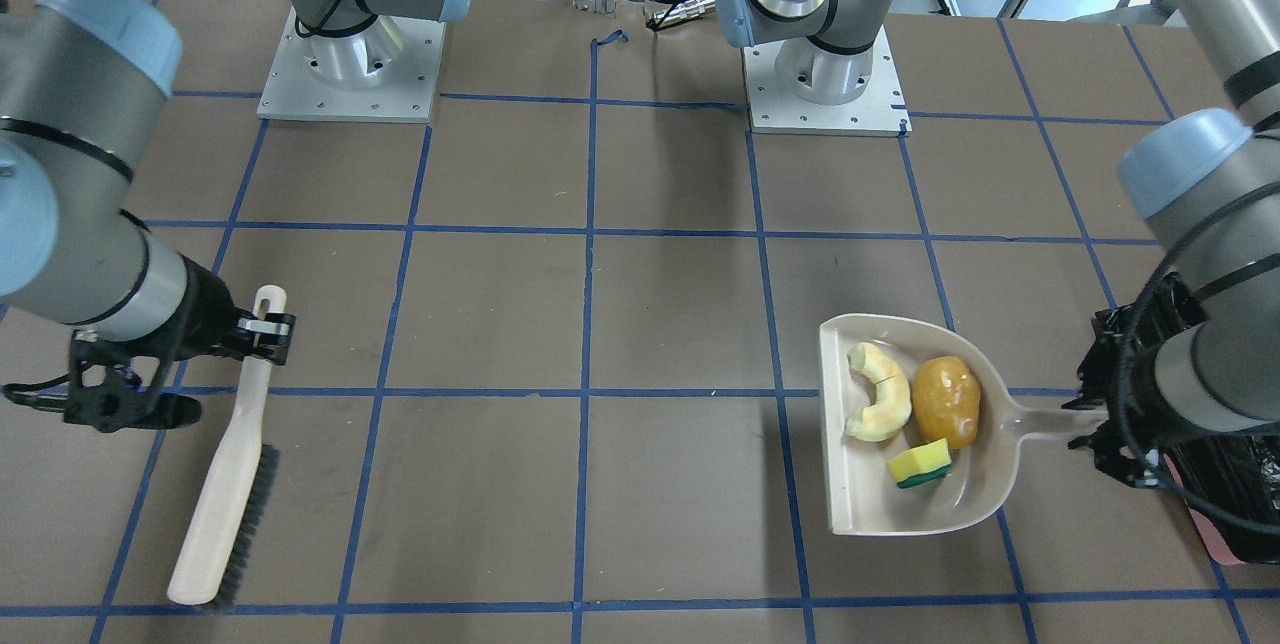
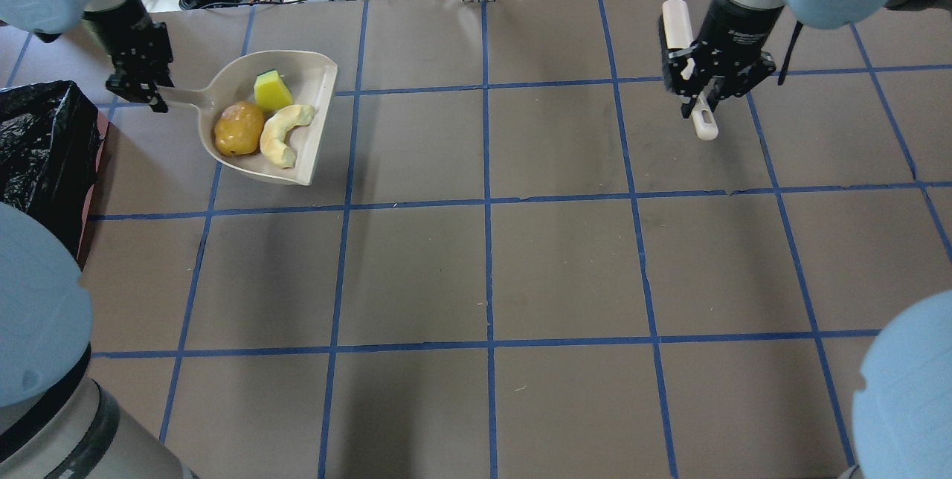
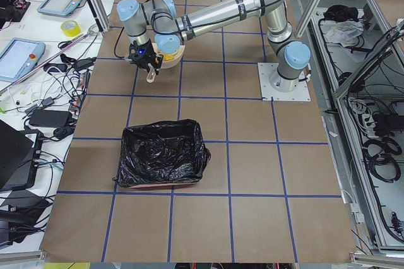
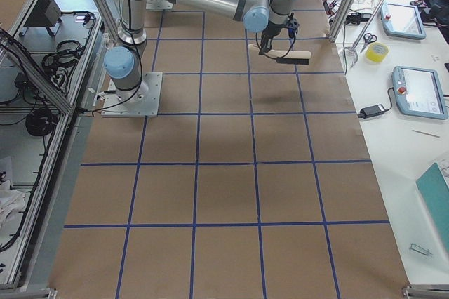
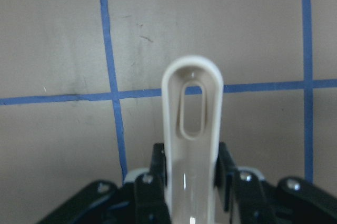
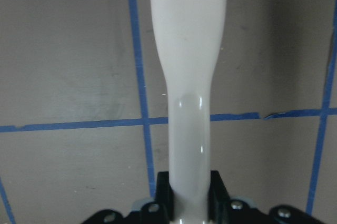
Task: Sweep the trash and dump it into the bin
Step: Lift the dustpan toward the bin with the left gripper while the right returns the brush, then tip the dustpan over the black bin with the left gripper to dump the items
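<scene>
- Your left gripper (image 2: 151,94) grips the dustpan (image 2: 316,81) handle; croissant (image 2: 282,137), potato (image 2: 238,128) and sponge (image 2: 271,91) lie inside.
- Your right gripper (image 1: 264,329) clamps the brush (image 1: 215,514).
- Bin (image 2: 37,129) stands nearby.

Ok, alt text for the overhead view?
The left gripper holds a dustpan by its handle, carrying the croissant, potato lump and sponge piece, near the black-lined bin at the left edge. The right gripper holds a brush, upper right.

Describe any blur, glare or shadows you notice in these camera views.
Left wrist view: the dustpan handle is near the lens and soft. Right wrist view: the brush handle is blurred, with a glare streak. Exterior front-facing view: the potato-like lump shows bright highlights; soft shadows lie on the table.
</scene>
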Controlling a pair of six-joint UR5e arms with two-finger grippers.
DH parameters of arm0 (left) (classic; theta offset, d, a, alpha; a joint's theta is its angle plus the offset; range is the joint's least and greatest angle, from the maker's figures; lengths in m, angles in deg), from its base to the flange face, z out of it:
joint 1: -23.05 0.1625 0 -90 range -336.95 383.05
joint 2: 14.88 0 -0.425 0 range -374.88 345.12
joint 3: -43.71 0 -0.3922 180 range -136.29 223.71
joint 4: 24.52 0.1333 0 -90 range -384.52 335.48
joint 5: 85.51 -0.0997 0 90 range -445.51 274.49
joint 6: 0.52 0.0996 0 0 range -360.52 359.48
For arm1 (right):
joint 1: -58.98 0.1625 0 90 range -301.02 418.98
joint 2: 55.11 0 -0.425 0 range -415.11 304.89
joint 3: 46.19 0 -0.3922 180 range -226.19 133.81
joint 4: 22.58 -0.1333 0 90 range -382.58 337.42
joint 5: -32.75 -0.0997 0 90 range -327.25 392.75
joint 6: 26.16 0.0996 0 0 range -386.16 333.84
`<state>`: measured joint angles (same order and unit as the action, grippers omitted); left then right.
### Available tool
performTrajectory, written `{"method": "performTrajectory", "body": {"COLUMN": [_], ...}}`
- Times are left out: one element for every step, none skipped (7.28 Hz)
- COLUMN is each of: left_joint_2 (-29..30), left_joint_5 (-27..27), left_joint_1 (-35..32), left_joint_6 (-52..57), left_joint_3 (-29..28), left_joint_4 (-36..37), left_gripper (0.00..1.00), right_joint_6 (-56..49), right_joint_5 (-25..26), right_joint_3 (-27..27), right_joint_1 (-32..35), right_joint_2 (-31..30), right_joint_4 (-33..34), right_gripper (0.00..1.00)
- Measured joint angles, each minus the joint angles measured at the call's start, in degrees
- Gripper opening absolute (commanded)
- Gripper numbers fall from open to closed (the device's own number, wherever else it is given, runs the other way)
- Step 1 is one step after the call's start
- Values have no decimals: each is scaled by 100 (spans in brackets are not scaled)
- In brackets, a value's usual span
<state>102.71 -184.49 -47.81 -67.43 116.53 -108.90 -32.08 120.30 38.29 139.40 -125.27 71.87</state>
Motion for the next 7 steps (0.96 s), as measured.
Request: {"method": "performTrajectory", "body": {"left_joint_2": [-99, -164, -191, -165, -82, 59, 291], "left_joint_5": [-49, -78, -127, -202, -262, -336, -482], "left_joint_1": [427, 946, 1495, 2086, 2631, 3105, 3467], "left_joint_6": [477, 1117, 1869, 2751, 3684, 4573, 5288], "left_joint_3": [-175, -333, -454, -589, -798, -1132, -1575], "left_joint_4": [-114, -158, -162, -116, -20, 66, 121], "left_gripper": [1, 1, 1, 1, 2, 2, 2], "right_joint_6": [-261, -453, -564, -689, -847, -963, -1027], "right_joint_5": [47, 137, 196, 244, 276, 292, 301], "right_joint_3": [170, 380, 569, 731, 837, 895, 953], "right_joint_1": [-306, -477, -561, -644, -755, -870, -935], "right_joint_2": [19, 41, 87, 178, 276, 340, 371], "right_joint_4": [253, 572, 867, 1131, 1292, 1348, 1366], "right_gripper": [0, 0, 0, 0, 0, 0, 0]}}
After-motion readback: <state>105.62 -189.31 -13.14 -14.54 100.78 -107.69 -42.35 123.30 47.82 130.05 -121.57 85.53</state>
